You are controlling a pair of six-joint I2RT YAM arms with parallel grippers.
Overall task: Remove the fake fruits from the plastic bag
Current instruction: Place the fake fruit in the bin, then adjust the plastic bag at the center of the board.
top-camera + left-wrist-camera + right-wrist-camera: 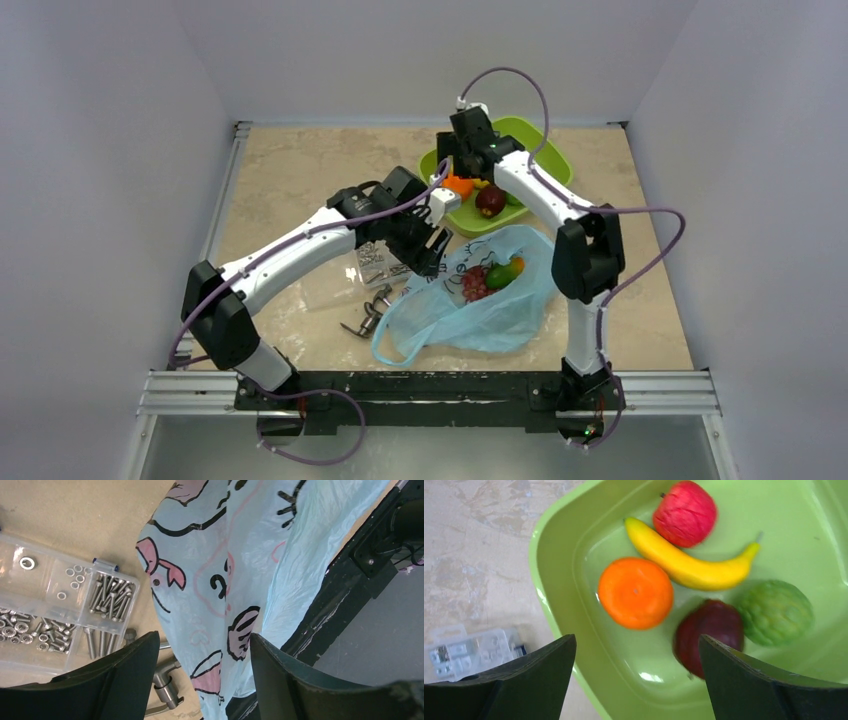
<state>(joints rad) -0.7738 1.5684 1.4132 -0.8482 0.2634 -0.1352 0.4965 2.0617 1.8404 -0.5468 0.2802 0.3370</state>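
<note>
The light-blue plastic bag point(490, 312) lies at the front centre. Red grapes point(474, 284) and a green piece point(501, 275) show at its mouth. My left gripper point(432, 258) is open at the bag's left edge. In the left wrist view a fold of the printed bag point(240, 555) hangs between the spread fingers point(135, 665) of my left gripper point(205, 655). My right gripper point(452, 165) is open and empty above the green tray point(545, 150). Its wrist view, with the gripper point(636, 652) at the bottom, shows an orange point(635, 592), banana point(689, 562), red fruit point(684, 513), plum point(709, 635) and bumpy green fruit point(775, 611) in the tray point(559, 580).
A clear box of screws point(50, 610) lies left of the bag, also seen from above point(372, 262). Grey metal tools point(372, 312) lie in front of it, one by my left finger point(165, 680). A small clear case point(469, 652) lies beside the tray.
</note>
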